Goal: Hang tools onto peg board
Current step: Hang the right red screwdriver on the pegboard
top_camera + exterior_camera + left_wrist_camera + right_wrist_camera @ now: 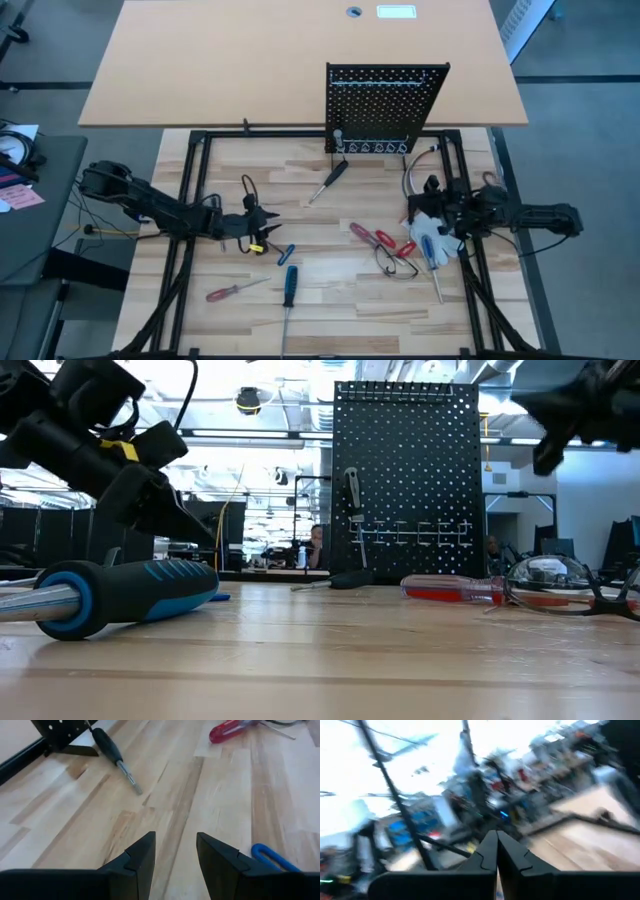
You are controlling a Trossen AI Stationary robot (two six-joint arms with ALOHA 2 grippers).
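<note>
The black peg board (386, 105) stands upright at the table's far side, with a row of ring holders (415, 536) along its bottom. A slim grey tool (352, 491) hangs at its lower left. On the table lie a black-handled screwdriver (331, 179), two red-handled ones (374, 237), a third red one (234, 290), a large blue-handled one (290, 284) and a small blue one (286, 253). My left gripper (175, 851) is open above bare wood, left of centre, with the small blue handle (270, 857) beside it. My right gripper (496, 851) is shut, raised at the right, holding nothing.
A white glove (428, 228) with a blue-handled tool (428, 250) on it lies under the right arm. Safety glasses (396, 262) lie next to the red screwdrivers. A black frame (190, 200) borders the work area, and a large tan tabletop (220, 60) lies behind the peg board.
</note>
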